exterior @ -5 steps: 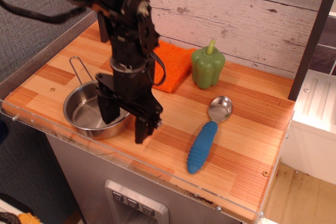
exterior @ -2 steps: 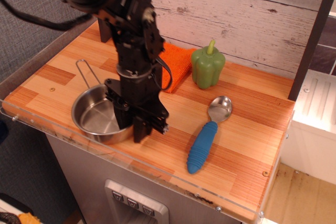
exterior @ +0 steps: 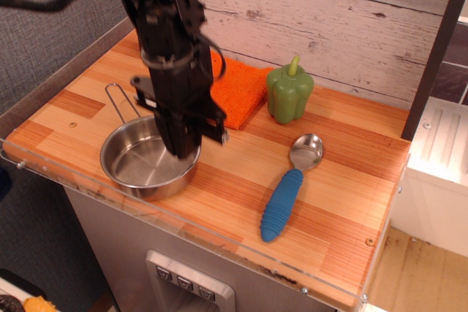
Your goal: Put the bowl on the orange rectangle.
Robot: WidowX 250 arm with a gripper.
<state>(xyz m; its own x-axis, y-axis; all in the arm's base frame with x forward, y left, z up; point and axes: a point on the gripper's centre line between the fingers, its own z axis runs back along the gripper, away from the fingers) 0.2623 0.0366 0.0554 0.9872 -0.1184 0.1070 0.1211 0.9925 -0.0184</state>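
Observation:
The shiny steel bowl (exterior: 139, 166) with its wire loop handle sits on the wooden tabletop near the front left edge. The orange rectangle (exterior: 238, 91) is a textured cloth lying flat behind the bowl, partly hidden by the arm. My gripper (exterior: 184, 150) hangs over the bowl's right rim with its fingers drawn together. Its tips overlap the rim and inner wall. I cannot see whether they pinch the rim. The bowl rests level on the table.
A green pepper (exterior: 289, 93) stands just right of the cloth. A metal spoon with a blue handle (exterior: 287, 193) lies to the right of the bowl. A clear plastic lip (exterior: 219, 235) runs along the table's front edge. A plank wall (exterior: 329, 20) stands behind.
The fingers closed from straddling the bowl's right rim, and the bowl slid slightly right. The gripper has since moved up, while the bowl stays where it was.

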